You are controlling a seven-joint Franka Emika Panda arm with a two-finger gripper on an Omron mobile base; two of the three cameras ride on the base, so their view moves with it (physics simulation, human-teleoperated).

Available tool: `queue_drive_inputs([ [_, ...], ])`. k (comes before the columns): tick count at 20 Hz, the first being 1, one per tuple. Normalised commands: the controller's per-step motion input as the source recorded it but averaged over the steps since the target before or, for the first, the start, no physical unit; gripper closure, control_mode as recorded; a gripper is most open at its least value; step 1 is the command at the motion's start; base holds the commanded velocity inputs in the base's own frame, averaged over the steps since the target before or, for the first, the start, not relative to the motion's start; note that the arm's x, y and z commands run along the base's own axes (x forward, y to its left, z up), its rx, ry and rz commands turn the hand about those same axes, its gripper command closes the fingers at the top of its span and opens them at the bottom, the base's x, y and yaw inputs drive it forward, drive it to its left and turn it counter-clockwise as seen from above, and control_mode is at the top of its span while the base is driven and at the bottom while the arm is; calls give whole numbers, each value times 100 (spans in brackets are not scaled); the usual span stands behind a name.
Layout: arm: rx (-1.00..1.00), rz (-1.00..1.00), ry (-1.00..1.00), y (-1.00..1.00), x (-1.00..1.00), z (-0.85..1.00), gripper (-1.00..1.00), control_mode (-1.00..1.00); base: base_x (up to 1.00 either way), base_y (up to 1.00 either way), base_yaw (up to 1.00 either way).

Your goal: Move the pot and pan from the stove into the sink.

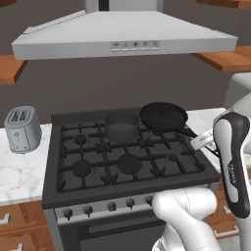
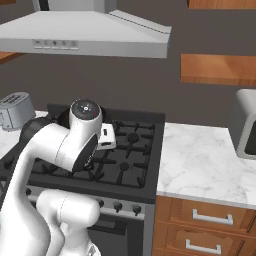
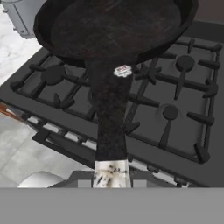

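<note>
1. Gripper clamped shut on the handle end of the pan, at the stove's right edge.
2. Pan held lifted above the grates, over the back right burner in the hand view.
3. Pot sitting just left of the pan, on a back burner.
4. Toaster on the marble counter, left of the stove.
5. Range hood overhead.

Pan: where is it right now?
In the left base view the pan is at the stove's back right, right of the pot, its handle held by the gripper.
</note>
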Motion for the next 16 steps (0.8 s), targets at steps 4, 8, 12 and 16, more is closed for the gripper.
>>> queue_drive_inputs([
  [4,0,12,1,-3,-52,0,100,-100,0,0,0],
  [8,0,0,0,0,0,0,100,-100,0,0,0],
  [12,0,0,0,0,0,0,100,-100,0,0,0],
  [16,0,0,0,0,-3,0,100,100,-20,0,0],
])
